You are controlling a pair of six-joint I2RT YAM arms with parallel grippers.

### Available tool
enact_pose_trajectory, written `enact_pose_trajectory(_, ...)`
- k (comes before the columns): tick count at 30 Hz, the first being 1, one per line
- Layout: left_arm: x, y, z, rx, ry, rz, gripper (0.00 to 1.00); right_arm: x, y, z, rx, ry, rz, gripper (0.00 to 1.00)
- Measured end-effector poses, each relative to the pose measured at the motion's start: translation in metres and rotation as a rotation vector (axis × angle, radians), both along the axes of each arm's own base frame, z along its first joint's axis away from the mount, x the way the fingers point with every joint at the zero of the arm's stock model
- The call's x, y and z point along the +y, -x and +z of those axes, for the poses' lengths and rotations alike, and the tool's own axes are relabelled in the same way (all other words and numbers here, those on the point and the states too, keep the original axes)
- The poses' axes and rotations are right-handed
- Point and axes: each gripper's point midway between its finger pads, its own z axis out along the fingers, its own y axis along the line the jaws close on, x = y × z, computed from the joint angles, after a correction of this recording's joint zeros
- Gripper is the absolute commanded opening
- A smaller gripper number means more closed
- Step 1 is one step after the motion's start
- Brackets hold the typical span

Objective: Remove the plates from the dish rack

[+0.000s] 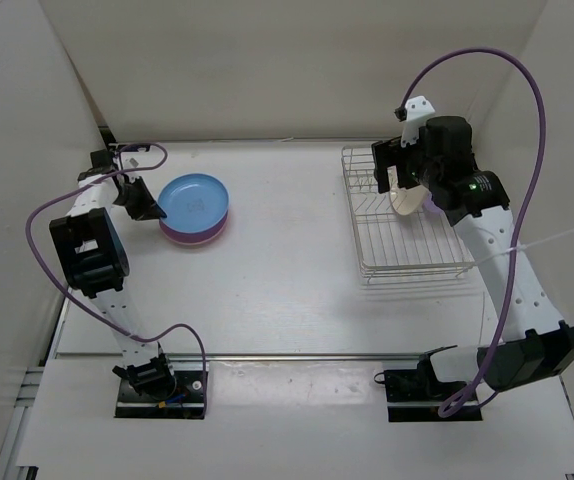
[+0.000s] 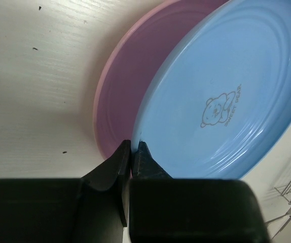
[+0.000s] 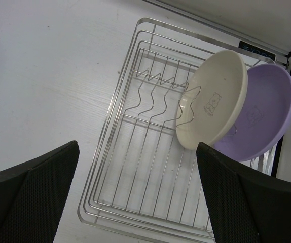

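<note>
The blue plate [image 1: 193, 197] lies on top of the pink plate [image 1: 199, 234] on the table at the left. My left gripper [image 1: 150, 208] is shut on the blue plate's near rim [image 2: 134, 147]; in the left wrist view the blue plate [image 2: 226, 91] overlaps the pink plate [image 2: 128, 76]. The wire dish rack [image 1: 407, 250] stands at the right. The cream-white plate [image 3: 214, 104] and the lavender plate [image 3: 264, 121] stand tilted among its prongs at the far end. My right gripper [image 3: 135, 195] is open and empty above the rack [image 3: 150, 172], and it also shows in the top view [image 1: 395, 175].
White walls enclose the table on the left, back and right. The rack's near half holds only bare wire [image 1: 412, 262]. A purple cable [image 1: 527, 110] loops above the right arm.
</note>
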Motion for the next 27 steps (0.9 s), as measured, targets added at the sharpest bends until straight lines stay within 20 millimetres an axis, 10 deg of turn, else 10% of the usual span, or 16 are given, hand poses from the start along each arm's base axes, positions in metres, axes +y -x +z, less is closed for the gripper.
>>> enact_pose_trajectory(21, 0.0037, -0.0020, -0.0095, 0.013, -0.012, 0.013, 0.26, 0.0004, 0.0097, 0.0076, -0.020, -0.016, 0.017, 0.99)
enact_pose_trajectory(27, 0.0036, -0.0013, -0.0099, 0.016, -0.011, 0.013, 0.46, 0.0005, 0.0098, 0.0076, -0.020, -0.016, 0.018, 0.99)
